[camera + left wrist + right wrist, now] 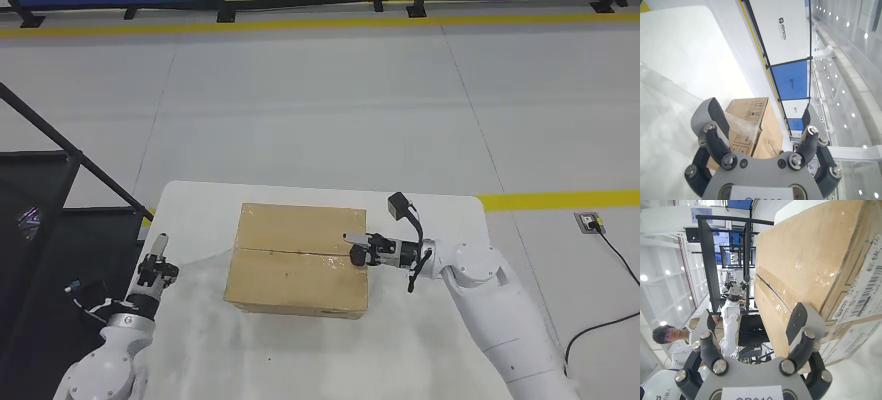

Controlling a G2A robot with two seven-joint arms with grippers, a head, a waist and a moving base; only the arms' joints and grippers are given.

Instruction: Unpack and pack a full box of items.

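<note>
In the lower left of the top view, the left gripper (157, 245) stands over the table (200, 210) by its left edge, well apart from the box (300, 262) and pointing up the frame. Its wrist view shows the fingers (716, 113) spread wide with nothing between them; the box lies beyond, a long strip of clear tape (745, 126) sticking out midway along its near side.

The box sits mid-frame on the table, flaps down, with a taped seam (290, 252) running across its lid from left to right.

Just right of centre, the right gripper (352, 248) reaches in from the right and sits at the box's right edge, level with the seam. From its wrist its fingers (797, 319) are wide apart and hold nothing. One pad is just beside the seam's end; whether it touches I cannot tell. A white label (857, 306) covers the box side facing this arm.
</note>
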